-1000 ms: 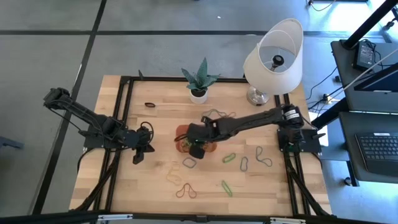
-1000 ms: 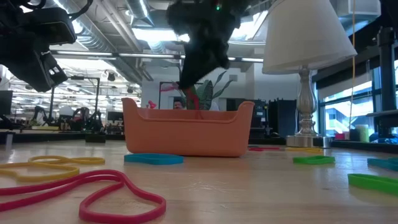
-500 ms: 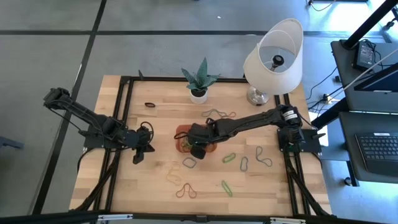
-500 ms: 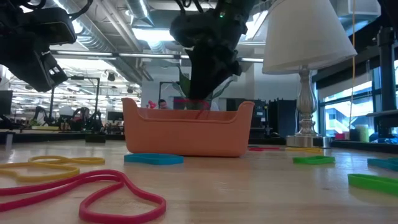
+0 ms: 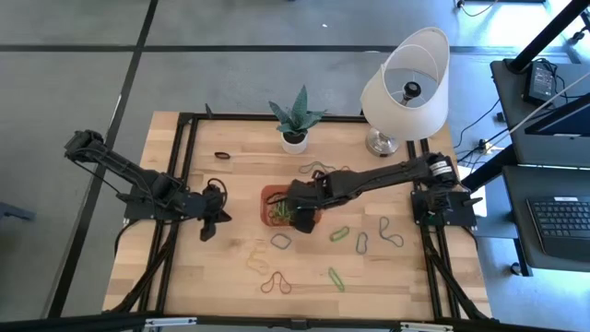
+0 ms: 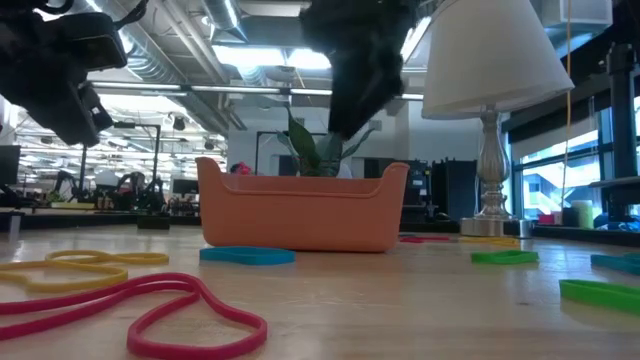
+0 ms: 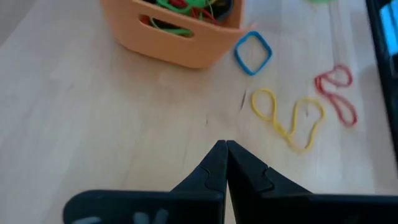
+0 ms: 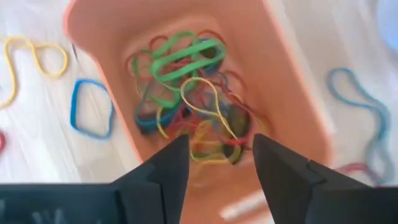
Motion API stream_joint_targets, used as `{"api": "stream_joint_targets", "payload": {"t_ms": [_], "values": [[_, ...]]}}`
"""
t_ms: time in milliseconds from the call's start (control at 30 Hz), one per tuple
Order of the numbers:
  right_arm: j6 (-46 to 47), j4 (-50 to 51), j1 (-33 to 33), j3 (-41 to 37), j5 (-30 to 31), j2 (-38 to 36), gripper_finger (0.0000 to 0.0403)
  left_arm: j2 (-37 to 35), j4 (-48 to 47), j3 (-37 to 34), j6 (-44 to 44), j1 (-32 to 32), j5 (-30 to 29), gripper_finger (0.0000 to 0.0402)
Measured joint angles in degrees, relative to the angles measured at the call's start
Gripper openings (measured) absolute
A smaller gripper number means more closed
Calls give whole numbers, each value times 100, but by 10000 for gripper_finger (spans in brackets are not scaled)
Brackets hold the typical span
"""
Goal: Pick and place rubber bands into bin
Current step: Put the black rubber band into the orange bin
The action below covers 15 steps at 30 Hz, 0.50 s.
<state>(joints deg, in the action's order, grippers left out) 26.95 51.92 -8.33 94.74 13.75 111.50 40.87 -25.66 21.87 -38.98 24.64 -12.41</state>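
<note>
Right end effector (image 8: 214, 163) hung over the bin (image 5: 267, 195), fingers apart, nothing between them; the wrist view looked straight down past the fingers (image 8: 166, 168) into the tray. Bin sat near the middle of the worktop (image 5: 230, 277), in front of the potted plant (image 5: 295, 118) and well apart from the lamp (image 5: 406, 83) at the far right corner. Inside the bin was a tangled pile of rubber bands (image 8: 186, 99) in green, yellow, red and blue. More bands lay loose on the worktop: a blue loop (image 7: 253, 52) just beside the bin on its near side, a yellow twisted one (image 7: 289, 118) near it, a red one (image 7: 336, 93) closer to the front edge, a green one (image 5: 337, 278) toward the front, several more (image 5: 364, 242) to the right of the bin, and a dark one (image 5: 222, 156) near the back left. Left end effector (image 7: 225, 163) was apart from the bin on its left side, above bare wood, fingers together and holding nothing. In the low view the bin (image 6: 300, 215) stood on the wood with the right arm dark above it, a blue band (image 6: 247, 255) touching the worktop at its base, yellow (image 6: 70, 268) and red (image 6: 150, 310) bands in the foreground.
</note>
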Motion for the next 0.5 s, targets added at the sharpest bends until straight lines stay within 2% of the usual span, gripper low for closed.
{"api": "stream_joint_targets", "payload": {"t_ms": [100,200,367,500], "values": [[-586,-99,-148,-124,304,-470,167,28,1,82,-371,0,-109,3],[-1092,-711,-296,-672,300,-1239,149,155,-28,296,-712,0,-392,3],[-831,-1981,-450,-2720,306,-2941,122,663,-163,873,-726,-2,-915,3],[-123,-2766,-747,-4302,88,-4357,110,1140,-706,1456,-724,-105,-951,3]]}}
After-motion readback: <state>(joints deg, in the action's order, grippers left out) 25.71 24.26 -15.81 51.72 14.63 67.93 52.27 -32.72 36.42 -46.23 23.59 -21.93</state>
